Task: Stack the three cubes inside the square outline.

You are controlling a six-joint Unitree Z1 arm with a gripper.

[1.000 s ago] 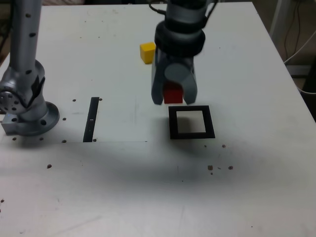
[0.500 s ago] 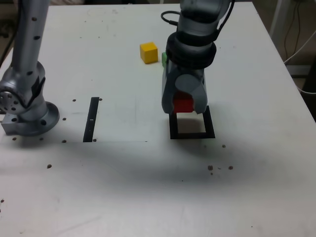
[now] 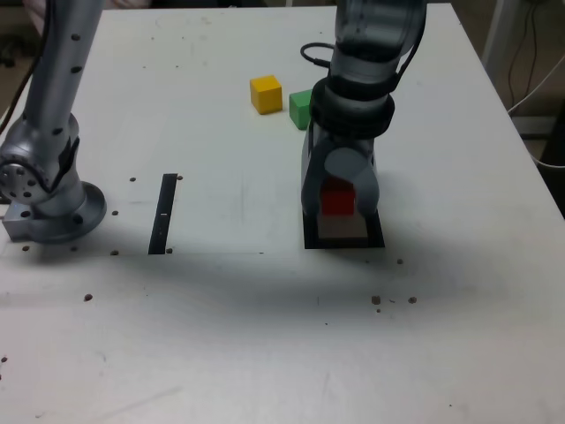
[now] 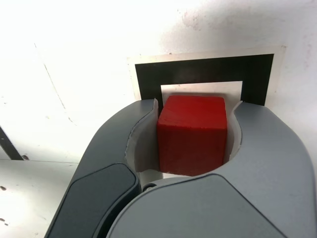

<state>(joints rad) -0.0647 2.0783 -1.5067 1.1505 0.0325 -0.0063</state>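
Red cube [image 4: 192,134], first of three prob., is pinched betw. the two fingers of the gripper [image 3: 340,199], one on each side, w/ its top and front face bare. Side grip makes sense: underside stays free to sit flat, top free to take the next cube. It's at the square outline [image 3: 344,243], over the pale centre as far as the views tell; whether it's touching down or just above, can't tell. Likely held there as the stack's base, so careful centring now = room for error later. Yellow cube [image 3: 266,94] and green cube [image 3: 300,109] sit on the white table [image 3: 212,327] near each other, off the outline's far side in the exterior view, prob. waiting their turn; green is partly hidden by the arm [image 3: 353,97], so it'd be the one to watch for a knock when the arm backs off. As for views: exterior has yellow + green, the arm's base [image 3: 57,212] and the whole black strip [image 3: 163,214]; wrist view has neither cube and only a bit of strip. Wrist view, though, gives the finger contact on both sides of red, plus the pale border round the black frame, which exterior doesn't make out. Neither shows red's underside.
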